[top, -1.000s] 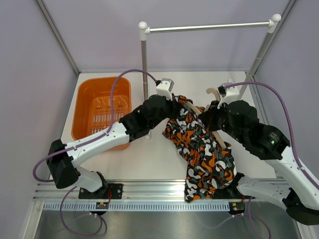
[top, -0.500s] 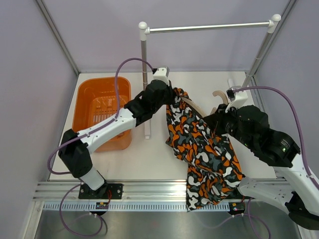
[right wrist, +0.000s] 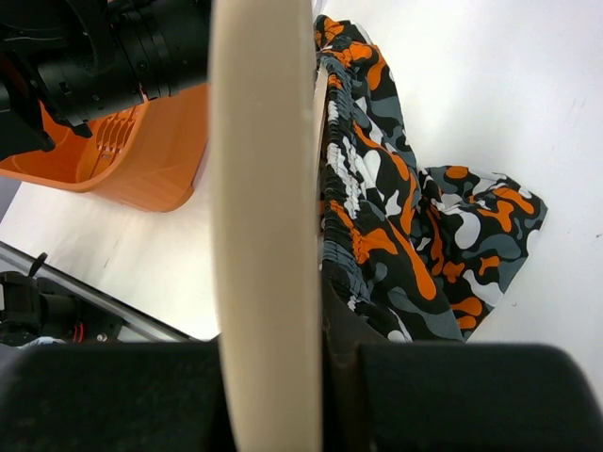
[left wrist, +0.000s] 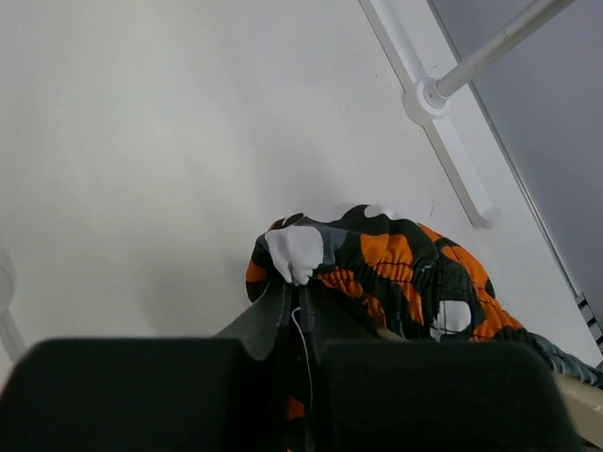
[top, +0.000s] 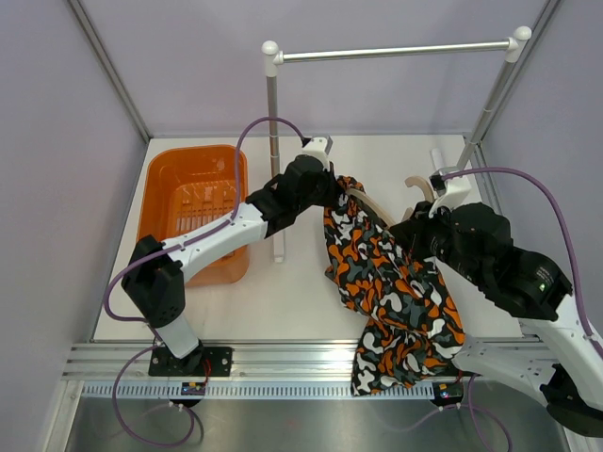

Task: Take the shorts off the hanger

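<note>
The shorts [top: 388, 278], camouflage orange, black, grey and white, hang stretched between both arms, their lower end drooping over the table's front edge. My left gripper [top: 332, 182] is shut on a corner of the shorts [left wrist: 377, 268], pinching cloth at its fingertips [left wrist: 298, 288]. The pale wooden hanger [top: 420, 186] shows its hook by the right wrist and one arm [top: 366, 201] poking from the cloth. In the right wrist view the hanger [right wrist: 264, 188] runs upright between the jaws of my right gripper [right wrist: 275, 325], which is shut on it, the shorts' waistband [right wrist: 344, 179] gathered alongside.
An orange basket [top: 193, 202] stands at the left, partly under the left arm. A metal rail [top: 396, 52] with white joints spans the back; its post [top: 273, 160] rises just left of the left gripper, its foot [left wrist: 429, 94] on the table. An aluminium track [top: 283, 363] borders the front.
The left gripper has carried its end of the shorts back and downward. The right arm has drawn the hanger to the right. The cloth now hangs longer and straighter between them.
</note>
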Robot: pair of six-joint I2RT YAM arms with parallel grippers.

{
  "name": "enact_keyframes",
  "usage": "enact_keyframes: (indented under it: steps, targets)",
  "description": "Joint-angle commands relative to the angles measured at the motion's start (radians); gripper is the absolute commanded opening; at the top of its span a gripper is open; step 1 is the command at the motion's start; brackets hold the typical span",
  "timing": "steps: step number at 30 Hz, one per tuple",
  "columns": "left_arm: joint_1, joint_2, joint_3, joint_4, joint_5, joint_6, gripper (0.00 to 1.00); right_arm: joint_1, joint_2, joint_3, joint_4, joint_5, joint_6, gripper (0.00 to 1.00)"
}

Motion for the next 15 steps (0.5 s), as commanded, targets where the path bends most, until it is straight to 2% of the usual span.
enact_keyframes:
  steps: [1, 7, 15]
  targets:
    - [0.04, 0.028, 0.028, 0.001, -0.012, 0.043, 0.0, 0.018, -0.036, 0.043, 0.043, -0.052, -0.012, 0.0]
    - [0.04, 0.077, 0.048, -0.009, 0.088, 0.04, 0.0, 0.018, -0.047, 0.063, 0.064, -0.038, -0.03, 0.0]
    - [0.04, 0.094, 0.029, -0.002, 0.126, 0.026, 0.0, 0.018, -0.066, 0.068, 0.095, -0.034, -0.038, 0.0]
